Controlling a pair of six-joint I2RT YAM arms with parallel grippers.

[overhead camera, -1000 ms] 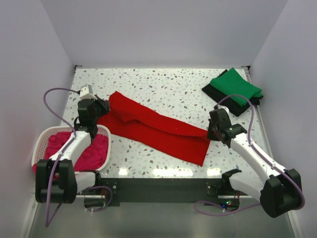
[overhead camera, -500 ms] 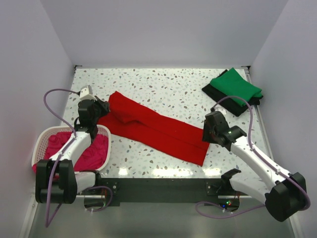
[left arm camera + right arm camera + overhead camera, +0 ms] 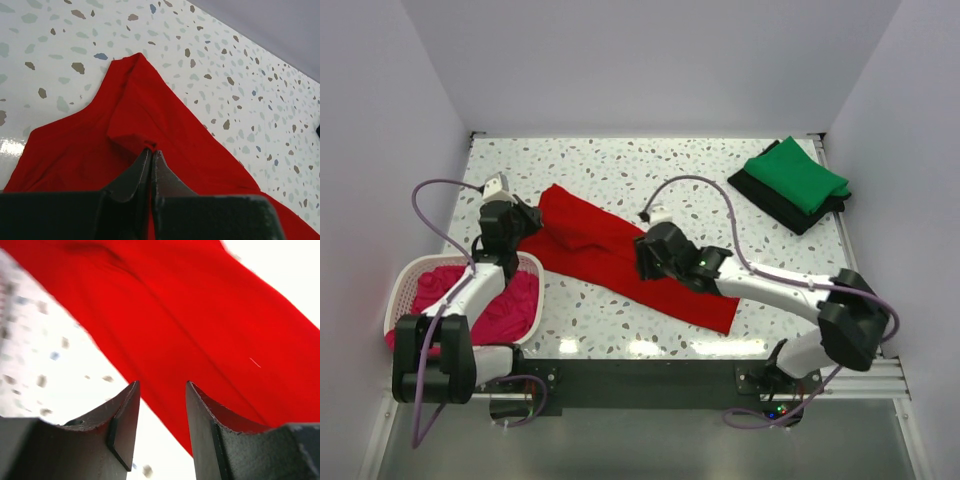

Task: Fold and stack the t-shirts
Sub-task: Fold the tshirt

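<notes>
Top view: the green t-shirt (image 3: 798, 175) lies folded on the black t-shirt (image 3: 772, 203) at the far right corner, so that stack is judged done. The red t-shirt (image 3: 610, 255) lies mid-table as a long diagonal band, only part folded. The magenta-pink t-shirt (image 3: 512, 305) sits in the basket (image 3: 404, 281), not yet handled.

Left wrist view: the left gripper (image 3: 151, 150) has its jaws closed at a raised fold of red cloth; whether cloth is nipped is unclear.

Right wrist view: the right gripper (image 3: 161, 387) hangs over the red band, jaws moderately apart and empty.
</notes>
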